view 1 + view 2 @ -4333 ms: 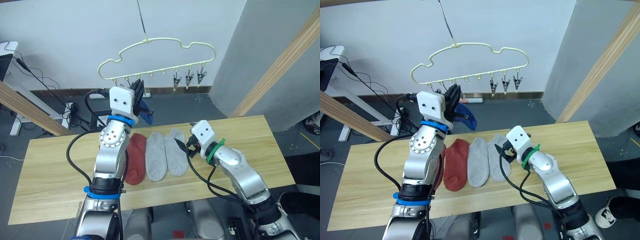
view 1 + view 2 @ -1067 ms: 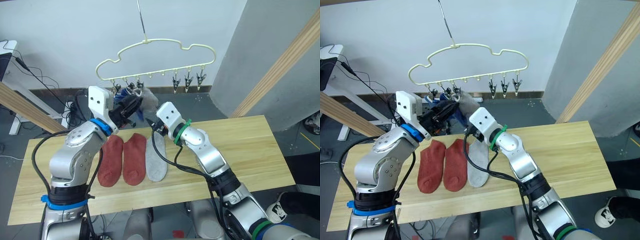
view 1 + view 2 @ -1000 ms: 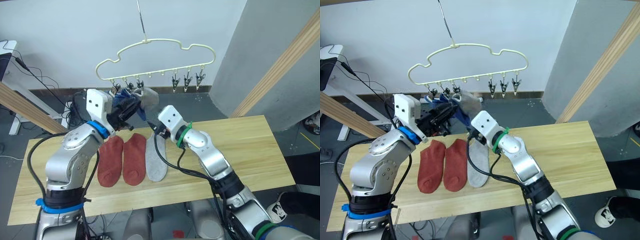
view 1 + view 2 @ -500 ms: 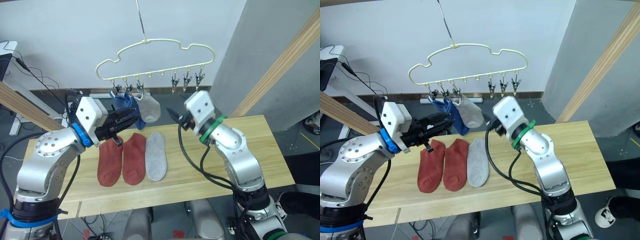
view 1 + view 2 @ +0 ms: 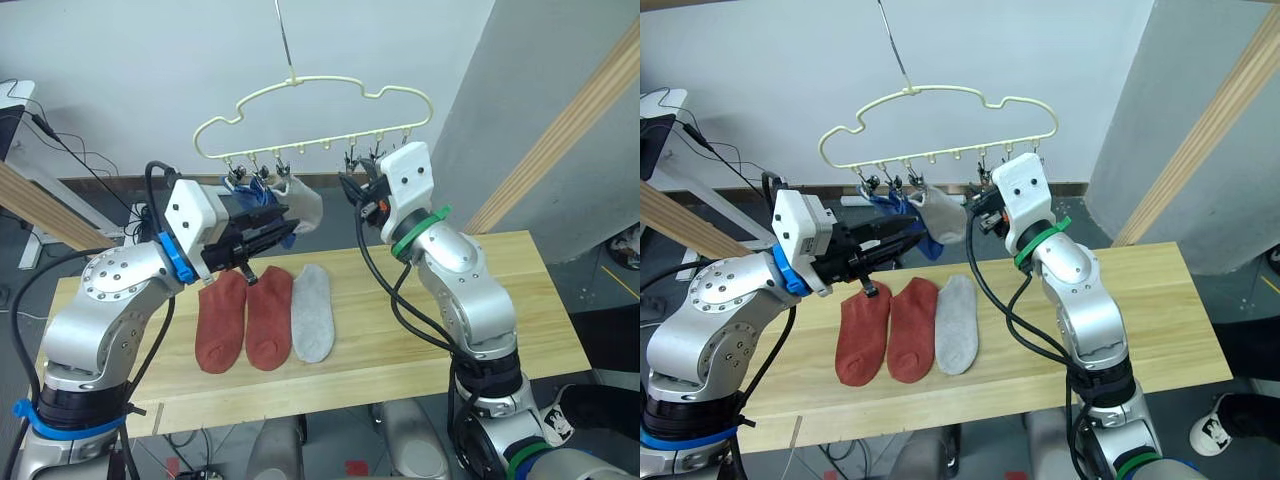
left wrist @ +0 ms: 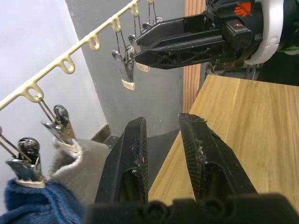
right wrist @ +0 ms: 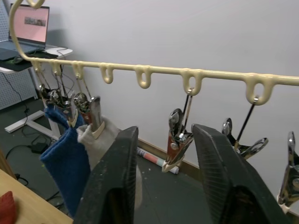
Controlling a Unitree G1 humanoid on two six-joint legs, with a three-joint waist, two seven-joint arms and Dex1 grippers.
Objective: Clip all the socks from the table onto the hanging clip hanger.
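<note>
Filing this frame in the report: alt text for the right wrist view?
The right gripper, fingers open, points at an empty metal clip hanging from the cream clip hanger against a white wall. Further along the hanger's rail, a blue sock and a light grey sock hang clipped side by side.

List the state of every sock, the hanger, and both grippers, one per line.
blue socks: clipped on the clip hanger, hanging
hung grey sock: clipped beside them, hanging
table grey sock: flat on the table, unclipped
two rust-red socks: flat on the table, side by side
clip hanger: hanging, right-hand clips empty
left gripper: open, empty
right gripper: open, empty, at an empty clip
</note>
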